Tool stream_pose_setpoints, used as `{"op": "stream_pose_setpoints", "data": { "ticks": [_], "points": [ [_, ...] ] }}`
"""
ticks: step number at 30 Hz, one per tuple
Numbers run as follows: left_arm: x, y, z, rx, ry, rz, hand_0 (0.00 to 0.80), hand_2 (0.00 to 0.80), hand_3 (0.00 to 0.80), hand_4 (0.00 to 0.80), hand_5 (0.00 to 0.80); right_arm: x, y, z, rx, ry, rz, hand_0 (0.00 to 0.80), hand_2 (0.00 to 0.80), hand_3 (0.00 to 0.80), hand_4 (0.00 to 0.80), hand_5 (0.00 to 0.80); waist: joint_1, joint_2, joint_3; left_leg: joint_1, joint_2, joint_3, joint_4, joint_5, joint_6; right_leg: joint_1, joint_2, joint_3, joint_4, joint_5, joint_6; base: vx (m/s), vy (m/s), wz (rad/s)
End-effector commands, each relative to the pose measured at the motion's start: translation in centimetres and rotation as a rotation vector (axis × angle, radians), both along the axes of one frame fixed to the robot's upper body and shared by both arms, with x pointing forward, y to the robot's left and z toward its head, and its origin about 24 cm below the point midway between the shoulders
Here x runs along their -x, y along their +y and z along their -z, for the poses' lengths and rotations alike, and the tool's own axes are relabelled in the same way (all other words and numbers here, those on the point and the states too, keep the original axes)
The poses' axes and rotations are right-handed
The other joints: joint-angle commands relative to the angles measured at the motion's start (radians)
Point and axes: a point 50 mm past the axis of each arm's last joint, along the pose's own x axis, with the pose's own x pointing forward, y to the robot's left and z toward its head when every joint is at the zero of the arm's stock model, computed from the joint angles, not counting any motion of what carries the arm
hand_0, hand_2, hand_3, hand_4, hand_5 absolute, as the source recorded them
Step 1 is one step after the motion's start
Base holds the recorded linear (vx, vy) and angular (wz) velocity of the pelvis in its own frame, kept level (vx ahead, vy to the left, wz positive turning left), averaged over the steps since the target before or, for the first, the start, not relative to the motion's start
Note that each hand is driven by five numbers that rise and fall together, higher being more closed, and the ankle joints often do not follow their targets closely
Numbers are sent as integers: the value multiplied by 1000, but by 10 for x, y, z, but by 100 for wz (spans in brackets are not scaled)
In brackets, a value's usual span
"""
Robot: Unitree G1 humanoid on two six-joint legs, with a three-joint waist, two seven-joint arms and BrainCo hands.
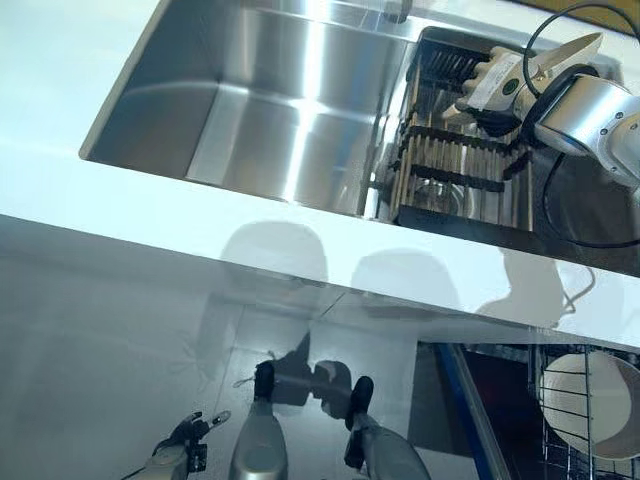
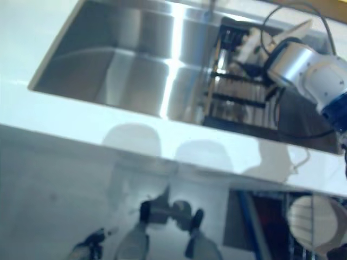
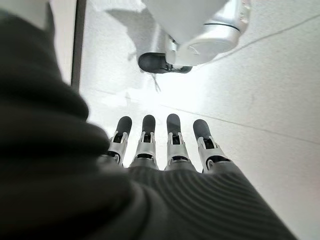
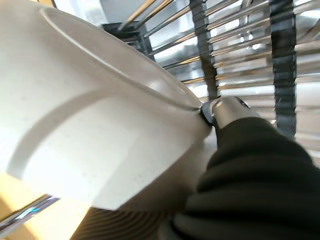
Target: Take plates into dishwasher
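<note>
My right hand (image 1: 497, 84) is over the dish-drying rack (image 1: 450, 160) on the right side of the sink. It is shut on a white plate (image 1: 566, 52), held on edge; in the right wrist view the plate (image 4: 85, 130) fills the picture with my thumb (image 4: 226, 108) pressed on its rim. Another white plate (image 1: 585, 398) stands in the dishwasher's wire rack (image 1: 552, 445) at the lower right, below the counter. My left hand (image 1: 183, 445) hangs low at the bottom left, fingers (image 3: 148, 142) straight and empty above the floor.
A steel sink (image 1: 270, 100) is set in the white countertop (image 1: 150, 210), whose front edge runs across the middle. The dishwasher's blue-edged opening (image 1: 470, 400) lies under the counter at the right.
</note>
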Motion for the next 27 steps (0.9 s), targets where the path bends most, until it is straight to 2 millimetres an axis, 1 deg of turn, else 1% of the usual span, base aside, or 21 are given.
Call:
{"op": "stream_pose_setpoints", "data": {
  "ticks": [1, 2, 4, 8, 10, 11, 14, 15, 17, 20, 21, 25, 27],
  "points": [
    [29, 7, 7, -53, 94, -2, 0, 0, 0, 0, 0, 10, -15, -47, -221, -188, 20, 800, 800, 800, 800, 800, -5, -63, -130, 9, -10, 20, -4, -33, 24, 22, -27, 29, -2, -13, 89, 73, -6, -21],
    [30, 7, 8, -56, 99, 1, 0, 0, 0, 0, 0, 11, -20, -50, -280, -197, 22, 800, 800, 800, 800, 800, -8, -67, -143, 21, -10, 22, -4, -38, 24, 32, -27, 32, -2, -15, 89, 64, -2, -14],
    [32, 6, 9, -57, 106, 2, 0, 0, 0, 0, 0, 13, -24, -53, -329, -205, 18, 800, 800, 800, 800, 800, -13, -70, -160, 36, -9, 28, -4, -43, 25, 45, -27, 35, -2, -17, 91, 61, 6, -8],
    [41, 3, 12, -57, 137, 15, 0, 0, 0, 0, 0, 19, -40, -64, -559, -242, 11, 800, 800, 800, 800, 800, -28, -74, -218, 88, -5, 51, -4, -63, 25, 83, -26, 49, -2, -29, 92, 91, 24, -10],
    [43, 2, 13, -56, 148, 16, 0, 0, 0, 0, 0, 21, -44, -67, -609, -251, 12, 800, 800, 800, 800, 800, -33, -74, -233, 101, -5, 57, -4, -68, 26, 92, -25, 54, -2, -31, 91, 80, 16, -18],
    [45, 2, 14, -57, 160, 22, 0, 0, 0, 0, 0, 22, -51, -69, -673, -270, 18, 800, 800, 800, 800, 800, -39, -73, -249, 113, -4, 64, -4, -74, 26, 100, -24, 60, -2, -34, 92, 75, 24, -13],
    [51, 1, 16, -57, 180, 28, 0, 0, 0, 0, 0, 26, -61, -71, -777, -289, 29, 800, 800, 800, 800, 800, -49, -70, -271, 131, -6, 74, -4, -83, 28, 110, -22, 71, -2, -36, 92, 68, 21, -16],
    [54, 1, 17, -58, 187, 34, 0, 0, 0, 0, 0, 28, -71, -71, -864, -304, 55, 800, 800, 800, 800, 800, -56, -68, -283, 143, -7, 82, -4, -87, 29, 115, -21, 79, -2, -37, 92, 54, 19, -21],
    [54, 1, 17, -59, 188, 39, 0, 0, 0, 0, 0, 29, -81, -70, -945, -315, 85, 800, 800, 800, 800, 800, -61, -66, -289, 150, -8, 88, -4, -91, 30, 119, -21, 86, -2, -37, 92, 34, 17, -18],
    [55, 3, 16, -63, 186, 46, 0, 0, 0, 0, 0, 32, -110, -61, -1180, -327, 177, 800, 800, 800, 800, 800, -82, -59, -302, 173, -9, 110, -4, -100, 33, 126, -18, 106, -2, -37, 91, 27, 20, -15],
    [54, 3, 16, -65, 186, 48, 0, 0, 0, 0, 0, 34, -117, -58, -1217, -331, 201, 800, 800, 800, 800, 800, -88, -58, -304, 178, -9, 115, -4, -102, 33, 126, -18, 112, -2, -36, 90, 20, 7, -21],
    [55, 5, 16, -70, 190, 52, 0, 0, 0, 0, 0, 44, -150, -44, -1249, -352, 331, 800, 800, 800, 800, 800, -115, -55, -311, 202, -4, 143, -4, -111, 35, 131, -13, 131, -2, -37, 87, 23, 1, -21],
    [56, 6, 16, -67, 198, 58, 0, 0, 0, 0, 0, 48, -158, -42, -1253, -359, 362, 800, 800, 800, 800, 800, -124, -55, -315, 209, -3, 153, -4, -114, 34, 133, -10, 138, -2, -38, 86, 25, -8, -21]
  ]
}}
